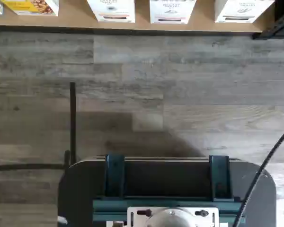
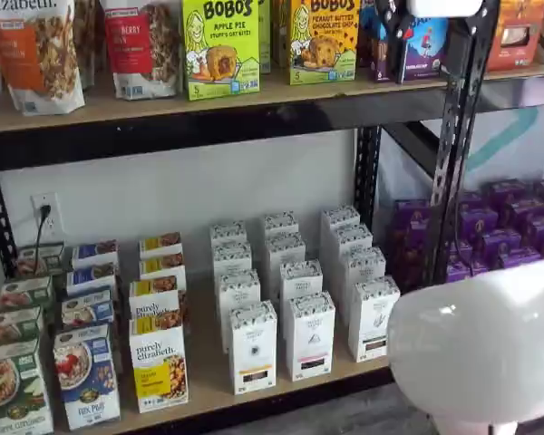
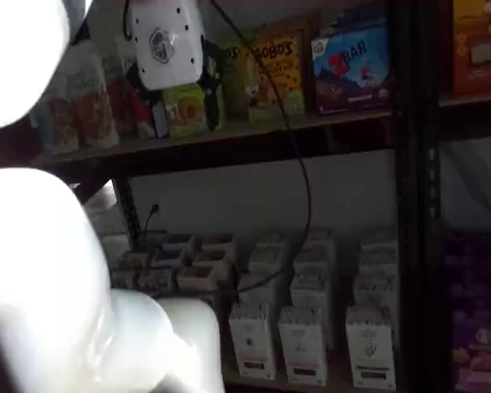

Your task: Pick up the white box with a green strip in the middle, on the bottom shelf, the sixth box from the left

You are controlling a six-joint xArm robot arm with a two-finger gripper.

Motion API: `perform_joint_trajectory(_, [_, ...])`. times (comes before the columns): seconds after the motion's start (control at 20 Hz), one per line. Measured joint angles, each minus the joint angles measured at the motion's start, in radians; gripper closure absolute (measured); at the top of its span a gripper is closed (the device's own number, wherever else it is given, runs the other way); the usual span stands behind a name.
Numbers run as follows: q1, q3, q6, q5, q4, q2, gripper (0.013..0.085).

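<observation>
Upper shelf, top centre: a green carton (image 2: 220,47) reads "BOBO'S APPLE PIE"; beside it a yellow carton (image 2: 324,38) reads "BOBO'S PEANUT BUTTER CHOCOLATE CHIP". Lower left, a white box (image 2: 160,370) reads "purely elizabeth". A blue box (image 3: 351,64), upper right, reads "BAR".

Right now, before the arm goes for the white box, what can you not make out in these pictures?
- Gripper: fingers blurred in a shelf view; they are open, though.
- White box: strip colour too small; wrist view crops it.
- Bottom shelf: left part hidden by the arm.
</observation>
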Motion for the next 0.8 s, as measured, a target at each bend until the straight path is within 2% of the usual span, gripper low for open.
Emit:
perform_joint_trajectory(0.05, [-0.015, -0.002, -0.007, 0.007, 0.017, 0.003, 0.013])
perform_joint_trajectory(0.1, [-0.055, -0.01, -0.024, 0.025, 0.06, 0.013, 0.013])
perform_joint_trajectory(0.15, [-0.078, -0.011, -0.036, 0.03, 0.087, 0.015, 0.013])
perform_joint_trajectory(0.3, [-0.086, -0.006, -0.041, 0.024, 0.101, 0.012, 0.013])
perform_joint_trajectory(0.4, [-0.07, -0.001, -0.033, 0.019, 0.086, 0.012, 0.013])
perform_joint_trajectory(0.6, [0.008, 0.041, 0.003, -0.028, -0.004, 0.003, 0.013])
perform_joint_trajectory(0.7, [0.017, 0.085, 0.005, -0.075, -0.026, -0.01, 0.013])
perform_joint_trajectory(0.8, [0.005, 0.13, -0.005, -0.123, -0.026, -0.022, 0.013])
